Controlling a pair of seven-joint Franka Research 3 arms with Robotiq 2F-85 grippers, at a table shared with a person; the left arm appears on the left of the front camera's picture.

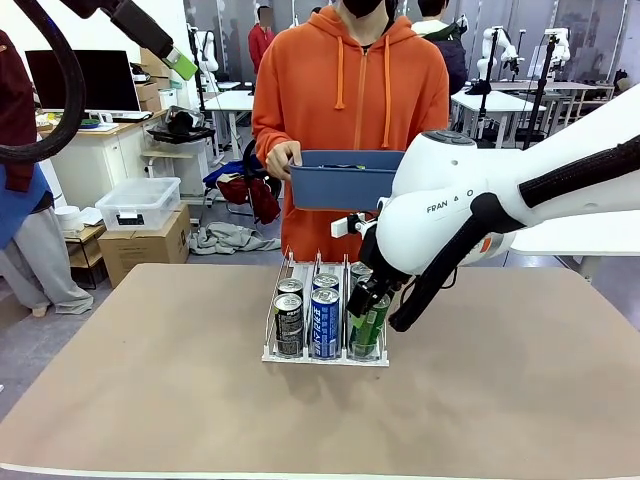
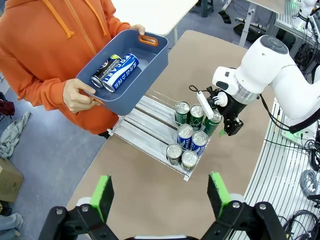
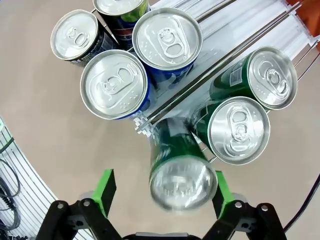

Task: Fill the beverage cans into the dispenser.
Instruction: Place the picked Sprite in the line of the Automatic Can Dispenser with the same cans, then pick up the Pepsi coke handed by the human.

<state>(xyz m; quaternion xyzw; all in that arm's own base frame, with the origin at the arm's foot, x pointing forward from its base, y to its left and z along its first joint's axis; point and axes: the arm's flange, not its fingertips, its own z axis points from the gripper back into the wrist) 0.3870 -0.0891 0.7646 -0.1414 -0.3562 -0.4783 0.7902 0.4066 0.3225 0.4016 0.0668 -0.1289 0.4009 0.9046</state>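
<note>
The dispenser [image 1: 325, 357] stands mid-table with two dark cans [image 1: 289, 322] in its left lane and two blue cans [image 1: 325, 320] in the middle lane. Two green cans [image 3: 237, 130] stand upright in the right lane. A third green can [image 3: 182, 175] leans, blurred, at that lane's front end between the fingers of my right gripper [image 3: 162, 192], whose jaws are open wide. From the front, my right gripper [image 1: 365, 303] hovers over this can [image 1: 370, 325]. My left gripper [image 2: 160, 195] is open and empty, high above the table.
Across the table a person in an orange hoodie holds a blue bin [image 2: 150, 60] with both hands; a dark can [image 2: 106, 71] and a blue can [image 2: 124, 72] lie in it. The bin [image 1: 345, 185] hangs just behind the dispenser. Bare tabletop surrounds the rack.
</note>
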